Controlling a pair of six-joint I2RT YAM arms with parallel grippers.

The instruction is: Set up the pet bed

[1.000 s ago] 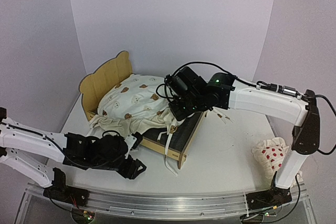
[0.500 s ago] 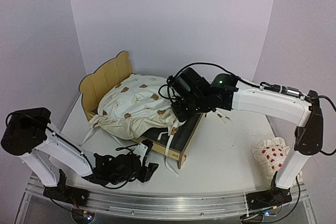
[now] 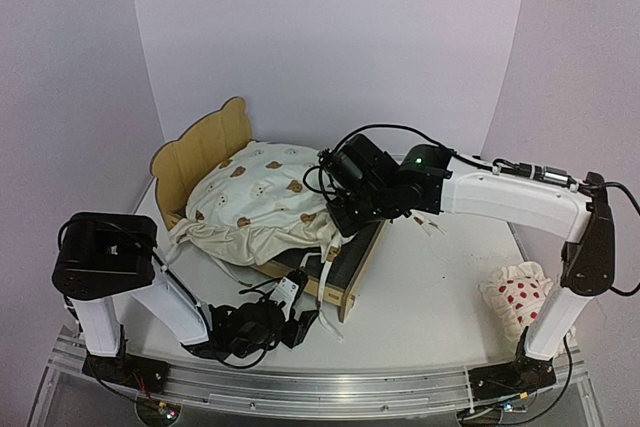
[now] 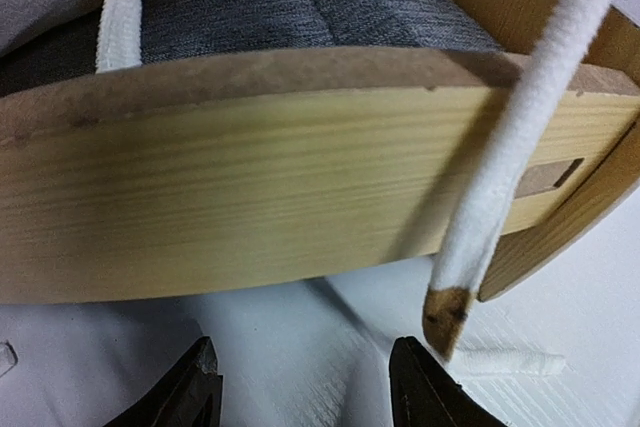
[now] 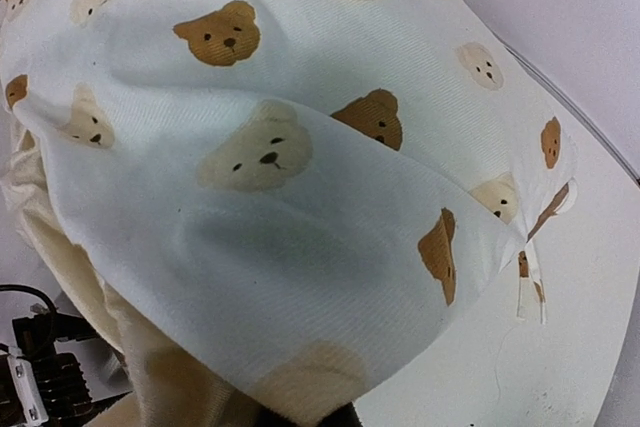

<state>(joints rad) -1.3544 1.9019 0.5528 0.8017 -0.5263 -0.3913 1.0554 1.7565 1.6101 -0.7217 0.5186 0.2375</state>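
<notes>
Cushion (image 3: 255, 197) lies bunched at the headboard end of the pet bed (image 3: 200, 155), left of table centre; grey base bare at the foot. My right pincer (image 3: 335, 222) is clamped on the cushion's edge. My left pincer (image 4: 305, 387) is apart and empty at the near rail. Pillow (image 3: 515, 292) unplaced, far right.
</notes>
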